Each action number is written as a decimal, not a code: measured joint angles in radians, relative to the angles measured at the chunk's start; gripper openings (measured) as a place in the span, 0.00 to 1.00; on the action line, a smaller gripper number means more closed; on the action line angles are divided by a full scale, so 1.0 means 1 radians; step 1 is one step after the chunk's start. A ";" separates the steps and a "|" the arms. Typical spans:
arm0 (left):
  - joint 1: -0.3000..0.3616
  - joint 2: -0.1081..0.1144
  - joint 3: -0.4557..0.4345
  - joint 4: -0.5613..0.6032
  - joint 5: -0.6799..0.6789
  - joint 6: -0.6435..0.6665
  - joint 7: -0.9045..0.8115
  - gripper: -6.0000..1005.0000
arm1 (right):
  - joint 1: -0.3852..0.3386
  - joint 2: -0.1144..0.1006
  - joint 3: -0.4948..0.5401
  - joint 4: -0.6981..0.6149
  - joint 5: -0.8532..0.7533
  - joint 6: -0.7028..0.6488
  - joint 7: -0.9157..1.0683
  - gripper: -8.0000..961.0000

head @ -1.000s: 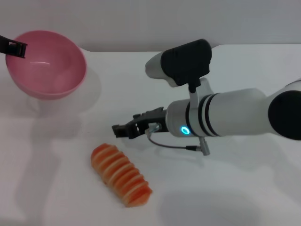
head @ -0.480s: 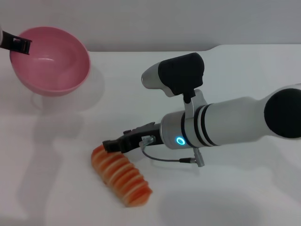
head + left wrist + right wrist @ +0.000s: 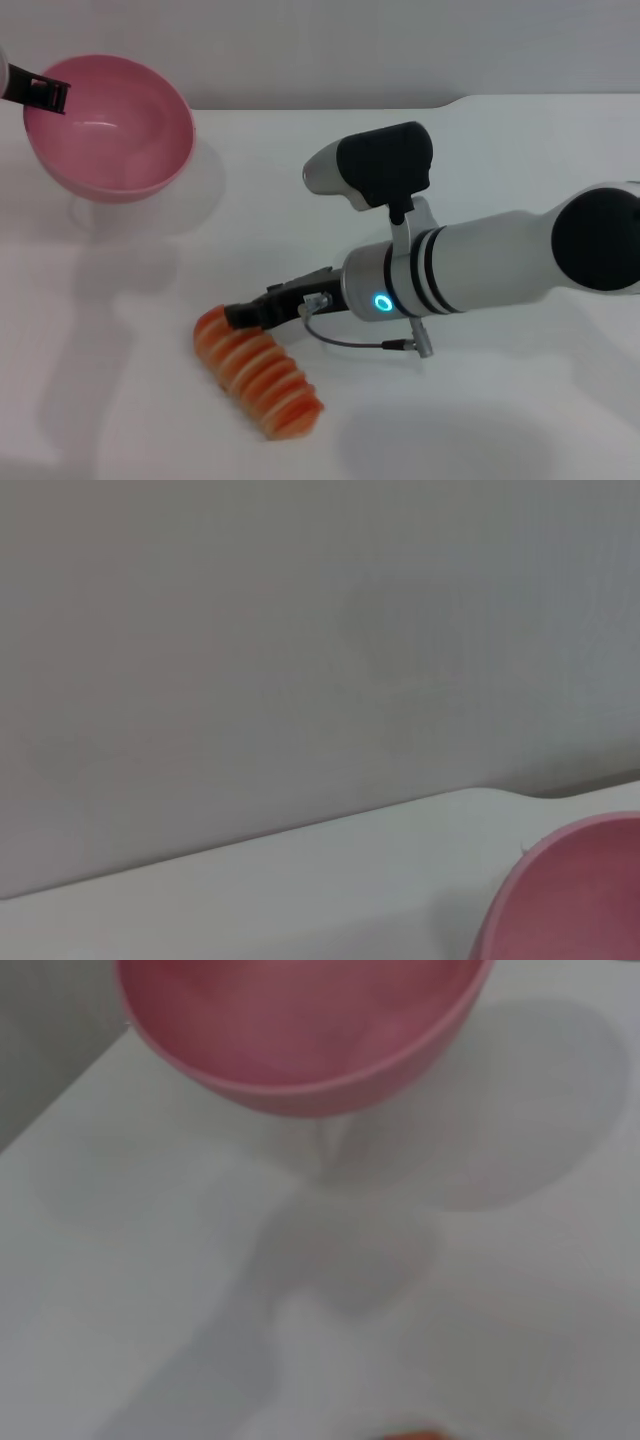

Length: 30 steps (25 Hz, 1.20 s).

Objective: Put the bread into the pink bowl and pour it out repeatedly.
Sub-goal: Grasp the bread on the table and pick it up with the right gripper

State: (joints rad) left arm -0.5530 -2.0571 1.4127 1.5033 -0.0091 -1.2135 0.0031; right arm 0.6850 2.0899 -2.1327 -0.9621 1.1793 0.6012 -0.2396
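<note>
The pink bowl [image 3: 110,125] hangs above the table at the far left, its shadow on the white surface below. My left gripper [image 3: 42,93] is shut on its rim. The bowl is empty; it also shows in the left wrist view [image 3: 585,890] and the right wrist view [image 3: 300,1030]. The bread [image 3: 257,372] lies striped side up on the table near the front, at a slant. My right gripper [image 3: 248,315] is low over the loaf's far left end, touching or nearly touching it. A sliver of the bread [image 3: 412,1434] shows in the right wrist view.
The white table [image 3: 520,410] runs to a grey wall at the back, with a rounded step in its far edge [image 3: 455,102]. My right arm's body [image 3: 480,265] stretches across the middle from the right.
My right gripper has moved down and to the left, from above the table's middle onto the bread's far left end. The bowl has shifted slightly right in the left gripper.
</note>
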 joint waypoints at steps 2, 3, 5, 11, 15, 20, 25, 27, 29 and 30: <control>-0.001 -0.001 0.000 0.000 0.000 0.000 0.000 0.06 | 0.015 0.001 -0.020 0.016 0.030 -0.007 0.000 0.70; -0.002 -0.001 0.000 0.000 0.000 0.002 0.000 0.06 | 0.024 0.001 -0.030 0.023 0.045 -0.009 0.000 0.70; -0.004 -0.002 0.000 -0.001 0.000 0.003 0.000 0.06 | 0.043 0.001 -0.049 0.036 0.070 -0.009 -0.001 0.70; -0.008 -0.001 0.001 -0.011 0.000 0.007 0.000 0.06 | 0.050 0.001 -0.059 0.045 0.083 -0.008 -0.001 0.70; -0.011 -0.001 0.002 -0.014 0.000 0.009 0.000 0.06 | 0.054 0.001 -0.070 0.054 0.109 -0.007 -0.012 0.70; -0.014 -0.001 0.002 -0.014 0.000 0.009 0.000 0.06 | 0.073 0.001 -0.087 0.079 0.136 -0.009 -0.017 0.69; -0.017 -0.001 0.003 -0.014 0.000 0.011 0.000 0.06 | 0.083 0.001 -0.100 0.092 0.145 -0.011 -0.019 0.69; -0.017 -0.001 0.003 -0.015 0.000 0.014 0.000 0.06 | 0.088 0.001 -0.109 0.095 0.145 -0.010 -0.022 0.69; -0.017 -0.001 0.003 -0.015 0.000 0.014 0.000 0.06 | 0.087 0.001 -0.112 0.092 0.145 -0.012 -0.030 0.69; -0.017 0.000 0.003 -0.015 0.000 0.014 0.001 0.06 | 0.083 0.001 -0.115 0.087 0.145 -0.014 -0.040 0.69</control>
State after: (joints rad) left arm -0.5697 -2.0575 1.4157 1.4882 -0.0093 -1.1991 0.0039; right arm 0.7679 2.0907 -2.2474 -0.8753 1.3239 0.5875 -0.2796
